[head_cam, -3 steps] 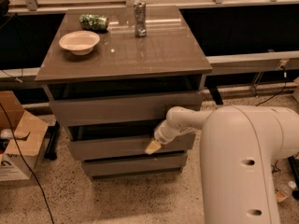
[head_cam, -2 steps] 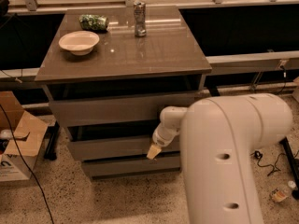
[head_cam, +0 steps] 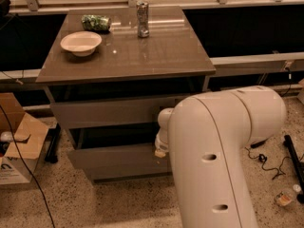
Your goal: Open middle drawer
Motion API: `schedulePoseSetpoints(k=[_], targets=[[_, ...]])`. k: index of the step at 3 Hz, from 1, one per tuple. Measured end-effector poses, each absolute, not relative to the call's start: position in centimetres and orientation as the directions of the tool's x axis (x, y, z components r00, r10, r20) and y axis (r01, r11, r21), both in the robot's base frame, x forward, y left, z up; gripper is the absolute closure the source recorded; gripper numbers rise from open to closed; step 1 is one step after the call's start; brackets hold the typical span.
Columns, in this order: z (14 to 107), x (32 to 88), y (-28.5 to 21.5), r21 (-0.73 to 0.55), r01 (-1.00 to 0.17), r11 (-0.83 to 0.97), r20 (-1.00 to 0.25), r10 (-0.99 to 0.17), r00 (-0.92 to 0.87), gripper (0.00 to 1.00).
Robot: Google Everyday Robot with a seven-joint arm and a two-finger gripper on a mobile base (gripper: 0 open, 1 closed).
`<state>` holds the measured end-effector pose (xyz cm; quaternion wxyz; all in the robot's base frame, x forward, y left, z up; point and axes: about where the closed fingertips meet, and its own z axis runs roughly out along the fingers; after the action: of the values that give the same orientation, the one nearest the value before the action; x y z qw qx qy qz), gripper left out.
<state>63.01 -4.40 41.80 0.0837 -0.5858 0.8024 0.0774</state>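
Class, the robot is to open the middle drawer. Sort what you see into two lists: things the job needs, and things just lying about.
Belongs to the job: middle drawer; gripper, low at that drawer's front, right end.

Just lying about: bowl, can and green packet on the cabinet top; cardboard box at far left.

Tool (head_cam: 160, 151) at the middle drawer (head_cam: 114, 156) front, white arm (head_cam: 223, 165) in foreground
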Motion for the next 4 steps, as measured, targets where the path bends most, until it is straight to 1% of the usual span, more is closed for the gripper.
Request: schedulePoseSetpoints(k=[1,2,4], targets=[[42.15,62.00,-4.53,0.049,-0.955,0.294,-0.226,-0.928,-0.297,0.90],[42.21,62.10,-4.49,0.049,-0.955,0.294,-0.226,-0.928,-0.297,0.59],[42.20,62.09,-4.49,0.050,-0.955,0.294,-0.226,-0.928,-0.297,0.13]])
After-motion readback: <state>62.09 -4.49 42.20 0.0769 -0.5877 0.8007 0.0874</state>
